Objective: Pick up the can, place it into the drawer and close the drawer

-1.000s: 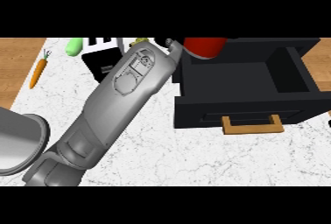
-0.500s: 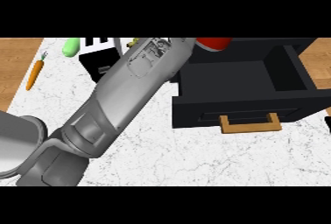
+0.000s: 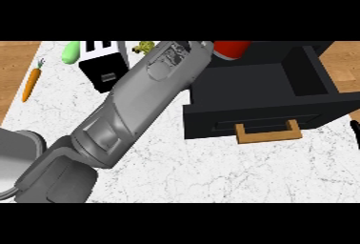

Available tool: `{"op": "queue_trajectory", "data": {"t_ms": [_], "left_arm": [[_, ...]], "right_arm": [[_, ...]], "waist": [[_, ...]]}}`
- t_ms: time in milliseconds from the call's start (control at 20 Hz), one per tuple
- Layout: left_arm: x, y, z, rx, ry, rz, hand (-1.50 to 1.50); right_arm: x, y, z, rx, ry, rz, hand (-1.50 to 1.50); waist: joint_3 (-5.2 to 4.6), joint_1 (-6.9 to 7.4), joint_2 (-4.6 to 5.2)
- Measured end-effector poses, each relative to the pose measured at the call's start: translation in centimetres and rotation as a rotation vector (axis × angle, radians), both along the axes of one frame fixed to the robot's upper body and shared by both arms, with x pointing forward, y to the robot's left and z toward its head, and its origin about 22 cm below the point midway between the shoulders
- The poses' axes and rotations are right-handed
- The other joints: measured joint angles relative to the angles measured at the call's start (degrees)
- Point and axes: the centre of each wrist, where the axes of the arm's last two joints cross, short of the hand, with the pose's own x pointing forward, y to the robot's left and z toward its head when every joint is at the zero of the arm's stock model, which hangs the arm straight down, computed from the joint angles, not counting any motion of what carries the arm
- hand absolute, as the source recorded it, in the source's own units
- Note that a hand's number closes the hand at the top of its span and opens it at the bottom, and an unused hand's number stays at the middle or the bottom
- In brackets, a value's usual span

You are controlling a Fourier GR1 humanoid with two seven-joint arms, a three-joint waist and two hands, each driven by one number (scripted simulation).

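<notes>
The red can (image 3: 231,49) shows at the top of the head view, above the back left part of the open black drawer (image 3: 211,125). My left forearm runs from the lower left up to the can. Only a dark sliver of my left hand (image 3: 210,46) shows at the wrist's end, against the can's left side; the rest is cut off by the view's top edge. The drawer stands pulled out, its wooden handle (image 3: 267,133) facing me. A black sliver of my right hand (image 3: 355,129) shows at the right edge, beside the drawer's front.
At the back left lie an orange carrot (image 3: 31,84), a green vegetable (image 3: 71,52), a black-and-white box (image 3: 105,67) and a small yellow-green item (image 3: 144,46). Wooden floor shows past the counter's left and right edges.
My left arm has barely moved, and the can is still above the drawer's back left part. The drawer has stayed open.
</notes>
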Motion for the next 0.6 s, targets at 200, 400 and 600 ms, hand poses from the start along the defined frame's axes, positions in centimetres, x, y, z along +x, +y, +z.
{"op": "queue_trajectory", "data": {"t_ms": [200,400,600], "left_arm": [[0.3,0.1,-0.7,0.023,-0.019,0.02,1.5],[0.5,0.4,-1.6,0.047,-0.027,0.037,1.5],[0.7,0.9,-3.0,0.082,-0.035,0.059,1.5]], "right_arm": [[0.6,0.0,0.3,-0.002,0.002,0.006,-1.5],[0.9,-0.1,0.2,0.001,-0.005,0.002,-1.5],[1.0,0.0,0.6,-0.001,-0.013,0.014,-1.5]], "waist": [[0.0,-0.3,0.15],[0.02,-0.69,0.25],[0.02,-1.42,0.43]]}}
